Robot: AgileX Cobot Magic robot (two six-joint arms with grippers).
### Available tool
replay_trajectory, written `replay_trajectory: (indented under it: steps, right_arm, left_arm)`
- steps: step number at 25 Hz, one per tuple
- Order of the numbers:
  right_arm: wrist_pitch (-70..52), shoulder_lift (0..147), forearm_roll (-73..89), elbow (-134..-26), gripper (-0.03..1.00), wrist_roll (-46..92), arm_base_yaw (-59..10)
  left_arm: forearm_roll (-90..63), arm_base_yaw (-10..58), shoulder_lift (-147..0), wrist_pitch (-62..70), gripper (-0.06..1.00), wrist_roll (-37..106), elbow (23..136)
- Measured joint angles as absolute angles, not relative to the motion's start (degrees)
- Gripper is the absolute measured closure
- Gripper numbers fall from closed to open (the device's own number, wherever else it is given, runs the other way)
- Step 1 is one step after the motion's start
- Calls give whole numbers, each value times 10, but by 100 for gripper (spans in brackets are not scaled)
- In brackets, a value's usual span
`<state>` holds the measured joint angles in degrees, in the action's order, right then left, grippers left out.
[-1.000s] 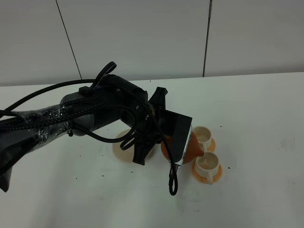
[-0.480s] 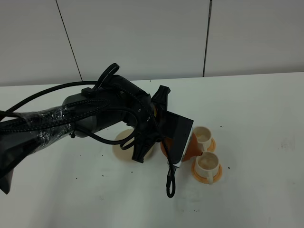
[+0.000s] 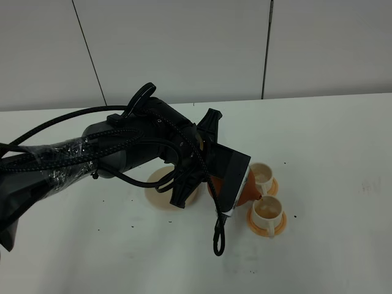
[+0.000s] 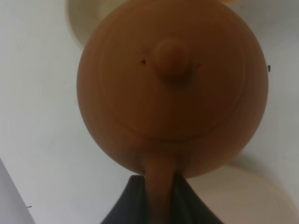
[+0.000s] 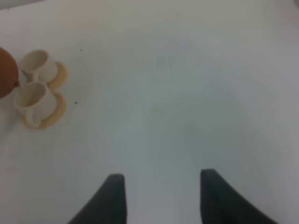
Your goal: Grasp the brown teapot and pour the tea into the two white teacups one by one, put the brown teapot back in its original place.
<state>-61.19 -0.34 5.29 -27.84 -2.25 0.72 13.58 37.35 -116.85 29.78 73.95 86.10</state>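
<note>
Overhead view of a white bench [image 3: 337, 141] in front of a grey panelled wall. A bulky black left arm [image 3: 122, 147], wrapped in cables, reaches from the left edge of the frame to just right of centre. A black cable loop [image 3: 218, 236] hangs beneath its wrist.

Poking out from behind the boxy wrist housing is the brown teapot [image 3: 249, 187], just right of centre. It is tipped to the right, with its short spout at the rim of the lower of the two white teacups [image 3: 268, 210]. That cup's inside looks tan, darker than the other cup's; whether tea is running from the spout cannot be made out. The second cup [image 3: 263, 174] sits just above and behind it. Each cup stands on its own small orange saucer, and the two saucers are close together.

A round cream disc [image 3: 158, 187] lies on the bench left of the teapot, partly hidden by the arm. The teapot is off it.

The left wrist camera looks straight onto the teapot's [image 4: 173, 84] lid and rounded knob. The left pincer [image 4: 160, 182] is clamped on the stubby straight handle, one dark finger on each side.

The right wrist camera shows the right pincer [image 5: 161, 179] spread wide with nothing between its fingers, above bare bench, well apart from both cups [image 5: 32, 95] and the teapot's edge [image 5: 7, 70].
</note>
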Motion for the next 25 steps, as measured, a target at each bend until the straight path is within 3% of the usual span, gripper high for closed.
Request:
replay_trajectory:
  steps: [25]
  right_arm:
    - [-612, -3, 53, -278, 61, -22, 7]
  left_arm:
    - [163, 384, -1168, 269, 77, 740, 861]
